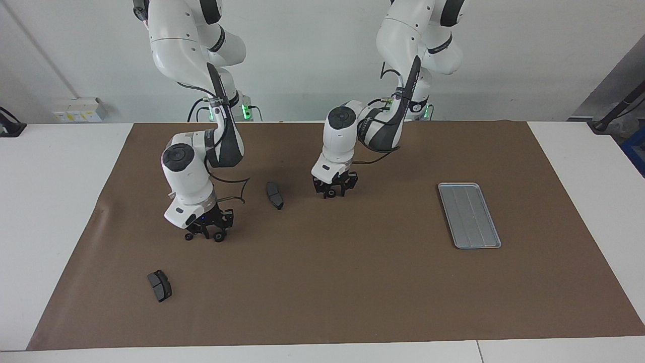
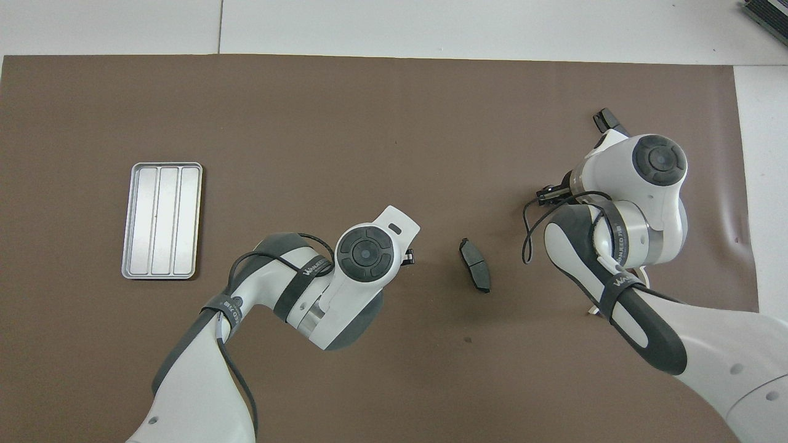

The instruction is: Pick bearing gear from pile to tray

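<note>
Brown matting [image 1: 352, 282] covers the table, and both arms bend steeply down onto it from their bases.

The left arm folds at the elbow and drops its wrist almost straight down. The left gripper [image 1: 332, 192] sits low at the mat, just beside a dark grey pad [image 1: 274, 195], on the side toward the left arm's end of the table. Its fingers are drawn in around a bearing gear [image 1: 330, 193], a small black round part that sits right at the mat. From overhead the white wrist covers nearly all of this gripper.

The right arm is bent the same way, with its wrist tilted a little. The right gripper [image 1: 207, 234] is low over the mat near the right arm's end. Two small black round shapes [image 1: 188, 237] show at its tips; whether its fingers are apart or clamped on something I cannot tell. A second dark grey pad [image 1: 159, 285] lies farther from the robots than this gripper.

Silver-grey and flat, the tray [image 1: 469, 216] has rounded corners, a low rim and lengthwise grooves. It lies toward the left arm's end, well apart from both grippers.
</note>
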`<state>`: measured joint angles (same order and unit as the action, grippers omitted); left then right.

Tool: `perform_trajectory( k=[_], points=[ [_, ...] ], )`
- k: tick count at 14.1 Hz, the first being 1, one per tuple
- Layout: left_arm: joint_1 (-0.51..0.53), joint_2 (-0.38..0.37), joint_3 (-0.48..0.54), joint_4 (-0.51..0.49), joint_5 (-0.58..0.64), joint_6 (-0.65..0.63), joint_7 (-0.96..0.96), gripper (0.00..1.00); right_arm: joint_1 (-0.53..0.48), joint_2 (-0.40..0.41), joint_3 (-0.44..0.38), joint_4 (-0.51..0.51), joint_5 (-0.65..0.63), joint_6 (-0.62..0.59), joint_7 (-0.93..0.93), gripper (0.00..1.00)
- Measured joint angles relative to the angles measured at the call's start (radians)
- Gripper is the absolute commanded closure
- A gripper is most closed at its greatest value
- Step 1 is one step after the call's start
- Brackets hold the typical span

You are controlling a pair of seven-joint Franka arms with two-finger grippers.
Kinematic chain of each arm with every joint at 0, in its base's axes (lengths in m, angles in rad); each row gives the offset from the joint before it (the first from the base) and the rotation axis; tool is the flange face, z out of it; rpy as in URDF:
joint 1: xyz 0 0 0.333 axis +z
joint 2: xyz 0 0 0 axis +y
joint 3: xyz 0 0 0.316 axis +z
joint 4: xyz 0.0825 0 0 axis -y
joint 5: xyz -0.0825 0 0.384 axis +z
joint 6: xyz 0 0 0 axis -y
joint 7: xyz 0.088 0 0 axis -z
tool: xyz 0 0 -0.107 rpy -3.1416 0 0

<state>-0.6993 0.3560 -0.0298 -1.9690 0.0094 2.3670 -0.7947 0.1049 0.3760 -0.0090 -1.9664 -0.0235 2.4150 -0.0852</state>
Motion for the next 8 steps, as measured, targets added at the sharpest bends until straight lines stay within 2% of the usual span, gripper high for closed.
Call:
perform_trajectory(
  k=[1, 6, 8],
  points=[
    [0.0, 0.0, 0.0, 0.0, 0.0, 0.0, 0.0, 0.63, 0.0, 0.0, 0.0, 0.0, 0.005, 0.0, 0.0, 1.0],
    [0.0, 0.0, 0.0, 0.0, 0.0, 0.0, 0.0, 0.76, 0.002, -0.001, 0.001, 0.001, 0.024, 0.001, 0.022, 1.0],
    [0.0, 0.0, 0.0, 0.0, 0.0, 0.0, 0.0, 0.76, 0.003, -0.001, 0.002, 0.001, 0.025, 0.001, 0.027, 1.0]
  ],
)
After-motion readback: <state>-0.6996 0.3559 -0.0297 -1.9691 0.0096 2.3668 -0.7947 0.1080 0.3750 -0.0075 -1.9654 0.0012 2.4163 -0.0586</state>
